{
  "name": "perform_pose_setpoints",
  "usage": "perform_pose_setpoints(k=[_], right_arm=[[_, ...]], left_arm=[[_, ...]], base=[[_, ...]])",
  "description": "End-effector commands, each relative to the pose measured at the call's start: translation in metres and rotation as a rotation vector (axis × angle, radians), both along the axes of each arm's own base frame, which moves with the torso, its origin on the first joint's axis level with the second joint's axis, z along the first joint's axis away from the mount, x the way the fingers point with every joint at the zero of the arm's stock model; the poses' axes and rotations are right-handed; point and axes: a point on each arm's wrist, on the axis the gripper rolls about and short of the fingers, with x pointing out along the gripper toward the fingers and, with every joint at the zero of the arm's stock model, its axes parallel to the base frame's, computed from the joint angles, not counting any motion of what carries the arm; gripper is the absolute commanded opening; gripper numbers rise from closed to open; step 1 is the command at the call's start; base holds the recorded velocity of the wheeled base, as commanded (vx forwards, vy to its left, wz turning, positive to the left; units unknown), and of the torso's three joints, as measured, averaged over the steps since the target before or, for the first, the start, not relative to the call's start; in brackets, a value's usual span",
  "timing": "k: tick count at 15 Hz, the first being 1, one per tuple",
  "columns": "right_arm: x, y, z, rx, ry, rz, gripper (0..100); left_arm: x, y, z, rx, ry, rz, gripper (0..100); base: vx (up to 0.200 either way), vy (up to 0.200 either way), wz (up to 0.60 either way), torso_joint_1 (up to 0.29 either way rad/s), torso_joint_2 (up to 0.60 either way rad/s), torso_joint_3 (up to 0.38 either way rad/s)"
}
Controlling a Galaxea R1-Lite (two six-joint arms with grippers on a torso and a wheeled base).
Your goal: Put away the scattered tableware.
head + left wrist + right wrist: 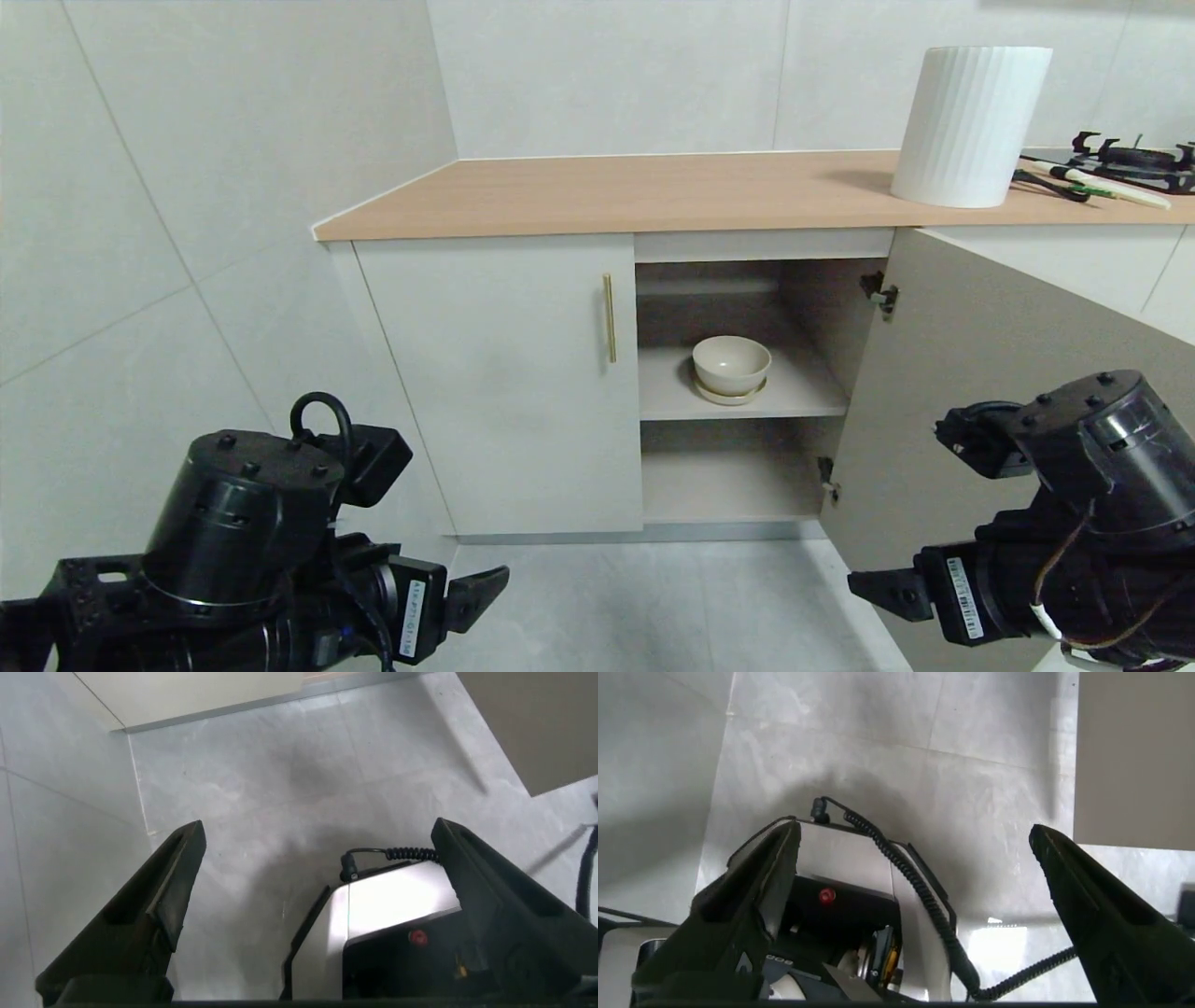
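Smooth round cream bowl [731,362] on a flat plate [729,398], centre frame; my matte-black left gripper [318,849] and right gripper [915,849] both gape apart.

Home kitchen, wood countertop [653,191], gas hob [1134,157], tiled walls [187,187]

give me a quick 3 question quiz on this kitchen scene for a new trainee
1. True or false: the cream round bowl is upside down.
2. Multiple choice: the left gripper and right gripper are A) both open, B) both shut, C) one open, one shut.
3. Fill in: the white ribbed cylinder stands on the ____.
Key: 1 false, it is upright on the cabinet shelf; 2 A; 3 wooden countertop.
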Motion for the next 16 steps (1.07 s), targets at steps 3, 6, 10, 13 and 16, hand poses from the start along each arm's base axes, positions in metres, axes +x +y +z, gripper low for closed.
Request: perform_pose_setpoints(k=[3,6,10,13,16], right_arm=[[-0.020,-0.015,0.004,-0.108,0.032,0.086,100],[-0.046,-0.030,0.011,-0.208,0.079,0.183,100],[-0.059,-0.044,0.012,-0.327,0.117,0.199,100],[-0.060,-0.050,0.013,-0.392,0.082,0.129,100],[-0.056,-0.058,0.019,-0.402,0.053,0.042,100]], left_arm=[[-0.001,0.000,-0.002,0.017,0.001,-0.009,100],[-0.001,0.000,-0.002,0.017,0.001,-0.009,100],[-0.001,0.000,-0.002,0.017,0.001,-0.009,100],[-0.001,0.001,-0.002,0.015,0.001,-0.008,100],[-0.001,0.001,-0.002,0.015,0.002,-0.009,100]], base=[[0.000,-0.200,0.00,0.001,0.00,0.002],[0.000,-0.200,0.00,0.004,0.00,0.002],[0.000,-0.200,0.00,0.001,0.00,0.002],[0.000,-0.067,0.00,0.002,0.00,0.002],[0.000,0.000,0.00,0.000,0.00,0.000]])
